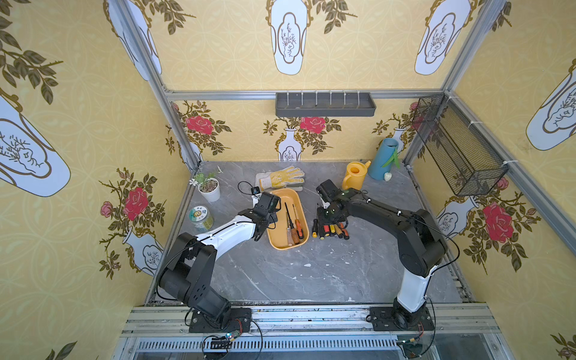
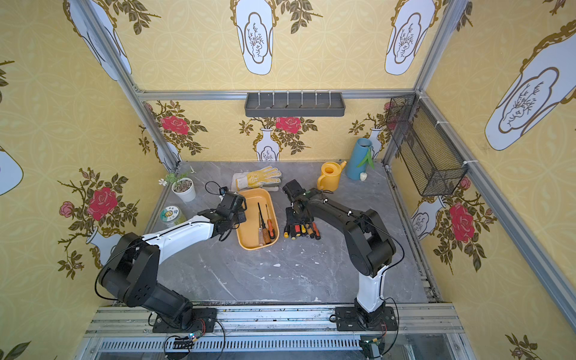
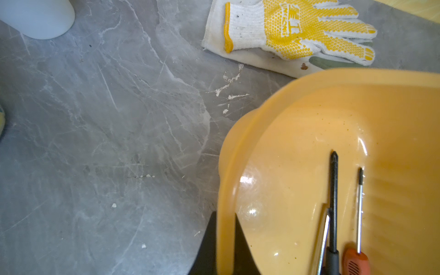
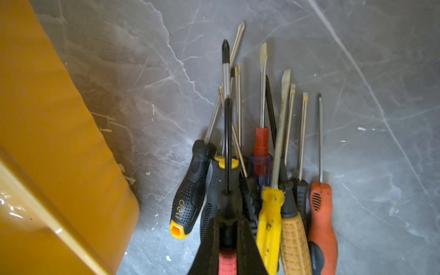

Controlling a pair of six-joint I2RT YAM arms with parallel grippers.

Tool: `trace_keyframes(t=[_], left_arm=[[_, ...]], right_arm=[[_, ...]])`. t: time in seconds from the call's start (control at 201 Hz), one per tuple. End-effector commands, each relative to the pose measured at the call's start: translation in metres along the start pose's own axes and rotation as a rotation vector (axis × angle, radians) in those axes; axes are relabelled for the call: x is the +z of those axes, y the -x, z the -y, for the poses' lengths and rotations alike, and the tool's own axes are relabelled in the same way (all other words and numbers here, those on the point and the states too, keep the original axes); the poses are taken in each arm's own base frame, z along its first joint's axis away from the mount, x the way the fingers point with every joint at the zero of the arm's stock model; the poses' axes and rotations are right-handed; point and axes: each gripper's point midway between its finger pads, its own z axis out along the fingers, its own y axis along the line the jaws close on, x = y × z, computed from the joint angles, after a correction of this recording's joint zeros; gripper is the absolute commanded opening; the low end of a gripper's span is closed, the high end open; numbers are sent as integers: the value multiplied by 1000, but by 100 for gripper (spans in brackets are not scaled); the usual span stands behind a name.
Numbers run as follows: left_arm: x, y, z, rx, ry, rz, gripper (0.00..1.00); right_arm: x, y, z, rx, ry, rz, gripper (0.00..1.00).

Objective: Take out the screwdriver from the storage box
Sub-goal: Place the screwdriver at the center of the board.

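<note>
- Left arm (image 1: pixel 230 232), lower left: glossy white forearm shell with dark screws, bulky black joints.
- Right arm (image 1: pixel 413 290), lower right: white lower link, black above, green wrist lights.
- Right gripper (image 4: pixel 227 228) shows black tapered fingers.
- Thin black cables loop by both black base plates (image 1: pixel 218 321).

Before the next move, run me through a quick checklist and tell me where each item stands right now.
1. Hold of left gripper on storage box rim: ok.
2. Grip of right gripper on black-shafted screwdriver: ok.
3. That screwdriver outside the box, over the pile on the table: ok.
4. Whether it touches the pile: cannot tell.
5. Box emptied: not ok, three screwdrivers lie inside.
</note>
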Motion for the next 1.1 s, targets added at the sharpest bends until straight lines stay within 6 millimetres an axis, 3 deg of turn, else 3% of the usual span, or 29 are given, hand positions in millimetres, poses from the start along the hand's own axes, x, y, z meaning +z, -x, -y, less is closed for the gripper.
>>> trace_keyframes(t=[0.0,0.134,0.403,0.677,1.09], left_arm=[[-1,6,3,-10,-12,26,0],[0,5,2,-10,-8,25,0],[-1,5,1,-11,-8,26,0],[-1,4,1,-13,-7,22,0],[0,3,1,-14,-8,21,0]], right_arm=[[2,-4,7,-11,-38,-16,4],[3,-5,8,-12,-44,-25,18],[1,-7,2,-19,-30,-28,30],[-4,-7,-3,-23,-24,-15,32],[-36,12,-8,-35,-25,85,37]])
